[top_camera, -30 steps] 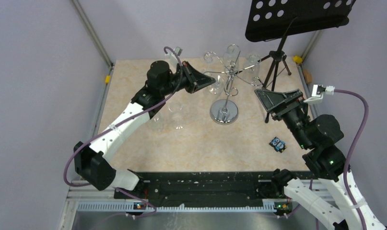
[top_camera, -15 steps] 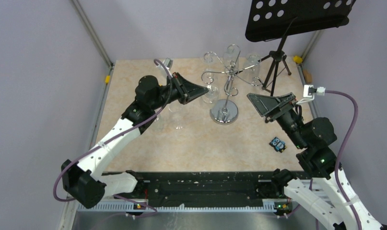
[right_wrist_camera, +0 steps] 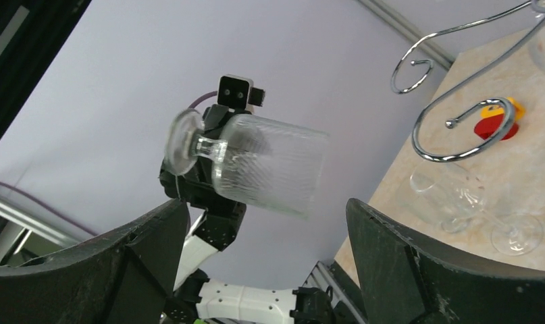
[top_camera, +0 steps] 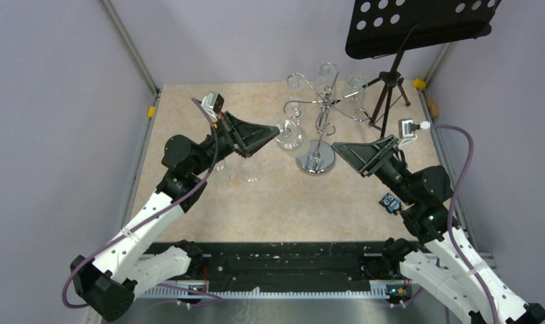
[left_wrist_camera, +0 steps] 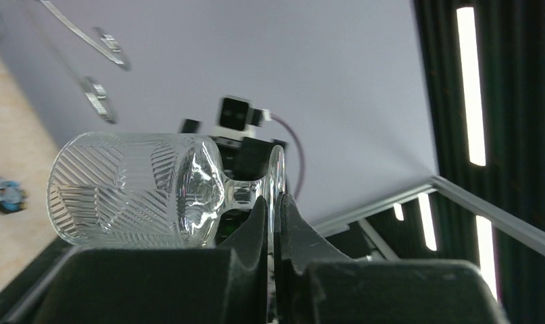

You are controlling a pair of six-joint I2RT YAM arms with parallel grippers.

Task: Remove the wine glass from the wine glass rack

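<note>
My left gripper (top_camera: pixel 276 129) is shut on the disc foot of a ribbed clear wine glass (top_camera: pixel 290 138), held on its side in the air just left of the rack's round base. The foot (left_wrist_camera: pixel 276 179) stands pinched between the black fingers (left_wrist_camera: pixel 256 223), and the bowl (left_wrist_camera: pixel 131 189) sticks out to the right. The chrome wine glass rack (top_camera: pixel 324 102) stands behind, its curled arms (right_wrist_camera: pixel 452 118) apart from the held glass (right_wrist_camera: pixel 269 172). Facing the bowl, my right gripper (top_camera: pixel 338 148) is open, and nothing lies between its jaws (right_wrist_camera: pixel 266 206).
More glasses hang on the rack's far arms (top_camera: pixel 325 73) (top_camera: pixel 355 86). Two glasses stand on the table at left (top_camera: pixel 250 166) (top_camera: pixel 220 173). A black music stand (top_camera: pixel 418 27) rises at the back right. A small blue-black object (top_camera: pixel 391 203) lies near the right arm.
The left arm has drawn the glass away from the rack's arm, toward the front and higher. The right gripper has swung left toward the glass and opened wider.
</note>
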